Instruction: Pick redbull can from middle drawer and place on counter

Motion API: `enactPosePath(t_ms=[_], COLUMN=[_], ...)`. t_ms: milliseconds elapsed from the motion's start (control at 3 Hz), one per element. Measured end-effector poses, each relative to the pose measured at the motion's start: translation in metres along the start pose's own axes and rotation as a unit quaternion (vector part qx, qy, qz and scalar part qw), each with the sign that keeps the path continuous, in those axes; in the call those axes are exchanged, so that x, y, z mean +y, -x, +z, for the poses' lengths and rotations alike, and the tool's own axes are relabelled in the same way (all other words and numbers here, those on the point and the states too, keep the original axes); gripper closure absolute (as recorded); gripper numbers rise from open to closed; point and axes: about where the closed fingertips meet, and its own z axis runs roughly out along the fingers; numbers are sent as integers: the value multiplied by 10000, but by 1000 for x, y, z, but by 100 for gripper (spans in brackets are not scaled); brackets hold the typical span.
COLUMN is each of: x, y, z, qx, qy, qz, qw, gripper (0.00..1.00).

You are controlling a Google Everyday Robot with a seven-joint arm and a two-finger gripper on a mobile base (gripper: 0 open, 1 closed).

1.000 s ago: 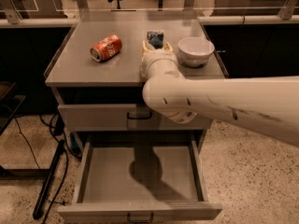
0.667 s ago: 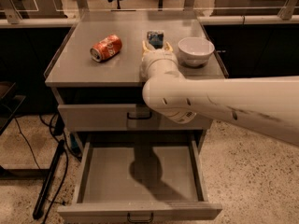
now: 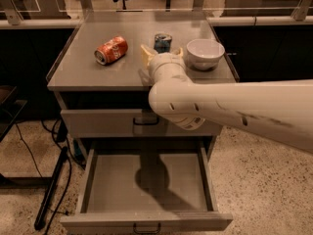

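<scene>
Drawer (image 3: 110, 195) pulled out wide at the near edge, a small dark handle (image 3: 146, 227) on its front and the arm's shadow (image 3: 146, 180) across its flat grey floor. Just above, a shut drawer front (image 3: 98, 123) with a matching handle. Thick cream arm (image 3: 234, 106) stretched in from the right, across the cabinet front and up over the tabletop (image 3: 83, 77). Gripper (image 3: 162, 49) over the middle of the tabletop, fingers (image 3: 145, 54) spread wide, wider than the slim can (image 3: 163, 39). Slim can upright on the tabletop just past the wrist, between the two fingertips; contact with either finger impossible to tell. Well apart on the left side, an orange can (image 3: 111, 50) lying on its side. On the right side, near the gripper, a white bowl (image 3: 205, 53) standing upright close to the tabletop's right rim.
</scene>
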Motion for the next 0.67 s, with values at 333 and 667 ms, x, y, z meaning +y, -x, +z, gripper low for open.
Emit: enactPosePath(t_ms=[333,667], x=[0,0], y=[0,0], z=[0,0], qx=[1,1], qy=[0,0], qz=[0,0], qw=[10000,10000], gripper=[0,0])
